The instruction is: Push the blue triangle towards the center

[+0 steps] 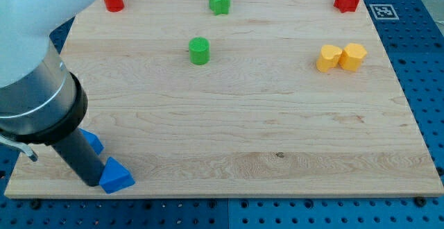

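My tip [91, 184] rests at the board's [277, 139] bottom-left corner, touching the blue triangle's [116, 177] left side; a second blue block [91, 142] sits just behind the rod. No jaws here, only the rod. The push looks barely begun; next I must drive rightward and upward toward centre.

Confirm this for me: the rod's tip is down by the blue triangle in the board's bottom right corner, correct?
Not quite. My tip is beside the blue triangle, but they sit in the bottom left corner of the board, not the bottom right, as the camera view shows.
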You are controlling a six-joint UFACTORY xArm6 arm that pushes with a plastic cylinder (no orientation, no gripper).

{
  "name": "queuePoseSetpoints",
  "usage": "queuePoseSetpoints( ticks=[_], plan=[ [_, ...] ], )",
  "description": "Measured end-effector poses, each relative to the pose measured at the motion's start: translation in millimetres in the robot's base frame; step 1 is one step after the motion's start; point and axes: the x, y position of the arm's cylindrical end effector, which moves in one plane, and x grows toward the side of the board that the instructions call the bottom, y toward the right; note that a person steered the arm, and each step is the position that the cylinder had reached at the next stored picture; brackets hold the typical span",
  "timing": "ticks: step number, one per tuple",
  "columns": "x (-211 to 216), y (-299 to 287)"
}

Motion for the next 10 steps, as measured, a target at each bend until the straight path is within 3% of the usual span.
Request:
queuePoseSetpoints(
  ticks=[5, 6, 8, 10],
  plan=[
    [14.0, 56.6],
    [13.3, 85.9],
    [13.5, 206.3],
    [-20.2, 289.8]
  ],
)
